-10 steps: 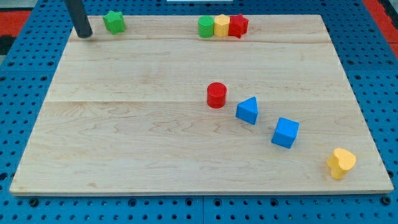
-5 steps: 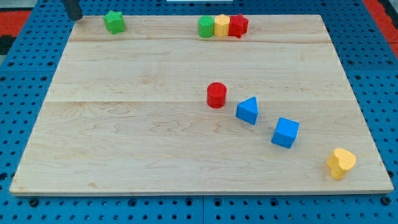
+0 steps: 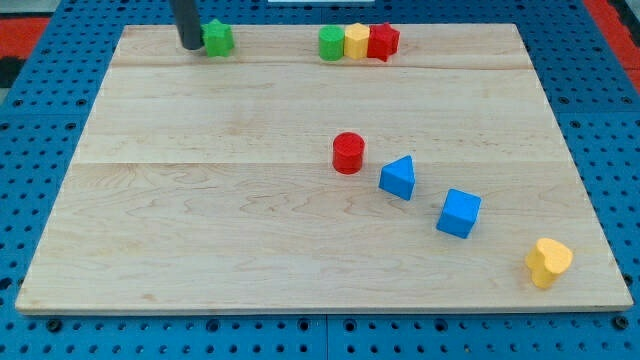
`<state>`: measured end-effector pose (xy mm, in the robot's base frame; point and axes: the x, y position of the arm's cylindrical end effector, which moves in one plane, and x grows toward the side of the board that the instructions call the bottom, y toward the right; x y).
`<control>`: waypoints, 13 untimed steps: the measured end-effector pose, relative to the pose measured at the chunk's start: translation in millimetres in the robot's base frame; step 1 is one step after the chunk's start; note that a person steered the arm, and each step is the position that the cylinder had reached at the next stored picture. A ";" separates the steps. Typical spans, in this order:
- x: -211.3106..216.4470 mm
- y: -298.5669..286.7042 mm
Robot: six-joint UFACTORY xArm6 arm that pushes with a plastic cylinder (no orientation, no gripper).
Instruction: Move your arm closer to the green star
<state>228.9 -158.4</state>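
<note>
The green star lies near the top edge of the wooden board, left of centre. My tip is down on the board right against the star's left side. The dark rod rises from it out of the view's top.
A green cylinder, a yellow block and a red star sit in a row at the top. A red cylinder, a blue triangle, a blue cube and a yellow block run diagonally to the bottom right.
My tip has moved right from the board's top left corner to the star's left side. The green star has shifted to the right by about a block's width.
</note>
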 end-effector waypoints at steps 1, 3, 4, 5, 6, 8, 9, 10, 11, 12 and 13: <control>-3.3 -6.0; -26.2 -12.0; -37.7 -6.4; -34.8 0.1; -31.7 30.3; -18.5 64.1; -25.6 41.6; -5.0 13.4; 20.7 16.5; 12.3 42.8; 9.6 53.9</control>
